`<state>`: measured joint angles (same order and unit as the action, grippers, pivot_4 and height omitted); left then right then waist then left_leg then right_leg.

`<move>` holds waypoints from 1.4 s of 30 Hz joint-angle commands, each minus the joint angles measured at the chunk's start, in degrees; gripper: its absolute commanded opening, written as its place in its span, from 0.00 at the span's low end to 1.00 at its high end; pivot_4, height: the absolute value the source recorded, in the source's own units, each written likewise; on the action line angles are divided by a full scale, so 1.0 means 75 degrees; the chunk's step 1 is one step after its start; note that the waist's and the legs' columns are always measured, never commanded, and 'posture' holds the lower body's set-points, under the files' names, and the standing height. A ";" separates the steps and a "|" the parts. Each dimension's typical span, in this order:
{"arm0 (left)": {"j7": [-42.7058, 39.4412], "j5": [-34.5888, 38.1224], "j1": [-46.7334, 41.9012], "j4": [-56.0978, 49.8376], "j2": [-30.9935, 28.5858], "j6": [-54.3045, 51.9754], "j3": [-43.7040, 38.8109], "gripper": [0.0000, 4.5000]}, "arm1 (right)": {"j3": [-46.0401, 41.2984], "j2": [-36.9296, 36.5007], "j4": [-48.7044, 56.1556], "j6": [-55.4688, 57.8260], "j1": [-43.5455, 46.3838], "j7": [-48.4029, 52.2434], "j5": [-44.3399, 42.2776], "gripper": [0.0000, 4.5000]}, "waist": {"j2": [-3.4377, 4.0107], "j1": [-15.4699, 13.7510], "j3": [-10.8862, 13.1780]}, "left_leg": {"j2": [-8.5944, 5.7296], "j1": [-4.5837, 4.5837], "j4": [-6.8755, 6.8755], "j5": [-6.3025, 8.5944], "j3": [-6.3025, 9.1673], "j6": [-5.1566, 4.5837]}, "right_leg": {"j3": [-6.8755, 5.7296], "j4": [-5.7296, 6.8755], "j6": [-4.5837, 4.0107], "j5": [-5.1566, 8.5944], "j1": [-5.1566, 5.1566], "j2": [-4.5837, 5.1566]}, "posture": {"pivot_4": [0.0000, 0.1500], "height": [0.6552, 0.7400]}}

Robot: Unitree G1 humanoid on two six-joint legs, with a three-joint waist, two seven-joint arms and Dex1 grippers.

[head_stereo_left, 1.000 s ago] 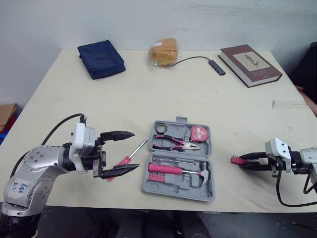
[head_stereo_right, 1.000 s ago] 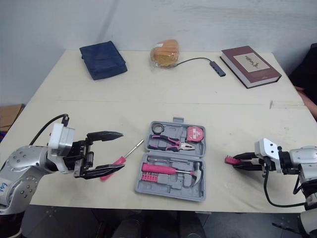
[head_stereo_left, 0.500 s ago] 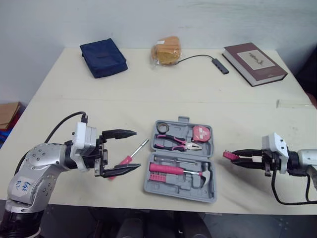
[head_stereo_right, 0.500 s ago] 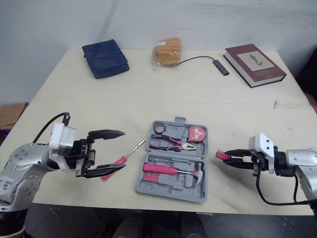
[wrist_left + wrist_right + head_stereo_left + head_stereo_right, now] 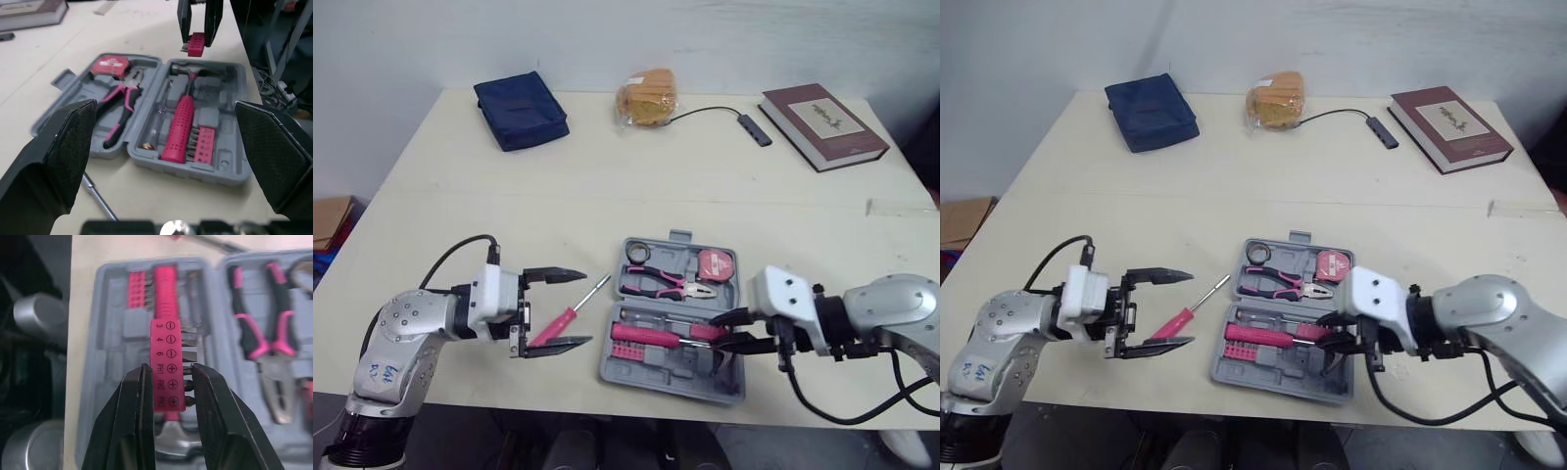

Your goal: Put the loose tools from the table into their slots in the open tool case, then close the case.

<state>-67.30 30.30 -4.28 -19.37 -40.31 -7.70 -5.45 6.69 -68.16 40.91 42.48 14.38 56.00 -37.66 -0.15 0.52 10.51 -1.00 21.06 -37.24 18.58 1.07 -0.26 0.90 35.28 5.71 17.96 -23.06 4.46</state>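
**Head views:** The left tool [image 5: 587, 309] is spread wide, low over the counter [image 5: 705, 186]. A pink-handled screwdriver [image 5: 1175, 320] lies on the counter between its two fingers. The handle is close to one finger, contact unclear. The shaft tip pokes out past the fingertips toward the tool case [image 5: 651, 364]. The case lies open and flat just beyond the left tool's fingertips. The right tool [image 5: 722, 331] hangs over one half of the case, pinching a pink bit holder [image 5: 1317, 331]. The hammer [image 5: 651, 335] sits in the half under the right tool. The pliers [image 5: 661, 284] and tape measure [image 5: 715, 262] are in the other half.

**Left wrist view:** The black fingers [image 5: 54, 147] are far apart with nothing gripped. The open case lies ahead between them, and the screwdriver shaft lies just in front of the tool. The right tool is across the case, with the holder clamped in it.

**Right wrist view:** The fingers [image 5: 142, 421] press on both edges of the bit holder, whose printed face shows numbers and screw symbols. The hammer's pink handle sits in the case directly beyond the holder. The pliers lie off to one side of the tool.
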 commanded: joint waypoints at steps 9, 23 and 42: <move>0.0651 0.0744 0.0660 -0.0696 0.0128 -0.0819 -0.0379 1.00 | 0.1947 0.0445 0.0930 0.2279 0.1675 -0.0488 0.0842 0.17 | -0.0001 -0.0059 0.0000 | -0.0002 0.0045 -0.0014 -0.0009 -0.0001 0.0011 | 0.0001 0.0031 0.0000 0.0000 -0.0057 0.0000 | 1.00 1.00; 0.0686 0.0585 0.1009 -0.0917 0.0045 -0.0758 -0.0357 1.00 | 0.2646 0.1029 0.0689 0.3113 0.2213 -0.0647 0.1118 0.17 | -0.0007 -0.0047 -0.0004 | -0.0005 0.0041 -0.0018 -0.0011 0.0000 0.0009 | -0.0001 0.0043 0.0000 0.0000 -0.0056 -0.0001 | 1.00 1.00; 0.0780 0.0624 0.0966 -0.1098 -0.0032 -0.0970 -0.0336 1.00 | 0.3379 0.1898 0.0298 0.4089 0.2721 -0.1174 0.1364 0.17 | -0.0030 0.0029 -0.0018 | -0.0005 0.0031 -0.0014 -0.0013 0.0000 0.0012 | -0.0001 0.0056 -0.0002 0.0001 -0.0056 -0.0003 | 1.00 1.00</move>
<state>-61.75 34.30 2.86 -25.04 -40.06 -14.98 -7.64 30.40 -53.79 43.80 72.20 35.19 48.61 -28.79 -0.37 0.73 10.37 -1.04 21.29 -37.34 18.48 1.07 -0.17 0.90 35.69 5.69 17.96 -23.48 4.44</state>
